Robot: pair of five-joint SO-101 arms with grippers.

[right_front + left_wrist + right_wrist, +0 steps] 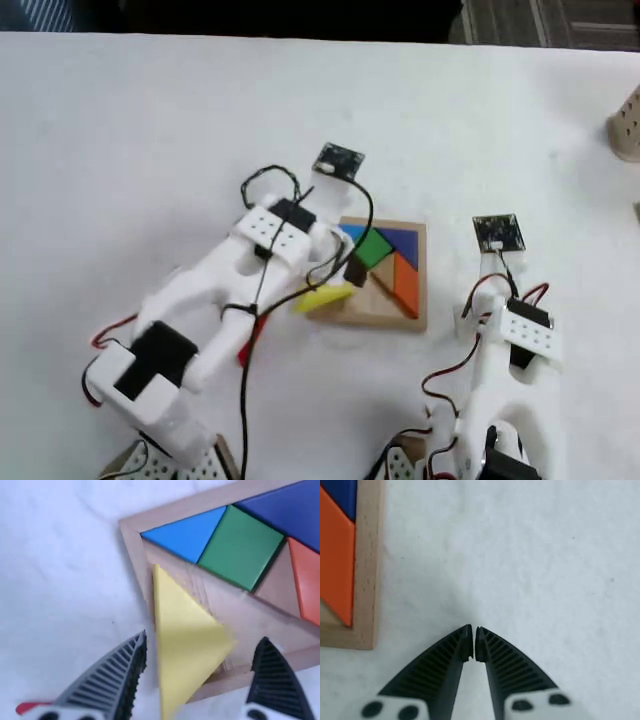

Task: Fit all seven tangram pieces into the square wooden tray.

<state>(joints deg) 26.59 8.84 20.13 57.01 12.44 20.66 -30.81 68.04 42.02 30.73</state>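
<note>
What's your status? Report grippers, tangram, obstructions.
Left gripper open, straddling yellow triangle. Right gripper shut, over table beside tray. Triangle lies across tray rim, not seated.

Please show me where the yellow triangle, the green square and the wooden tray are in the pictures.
yellow triangle (185, 645): left wrist view, the middle of its top face.
green square (240, 547): left wrist view, the centre of its top face.
wooden tray (370, 555): right wrist view, on its bare rim.
</note>
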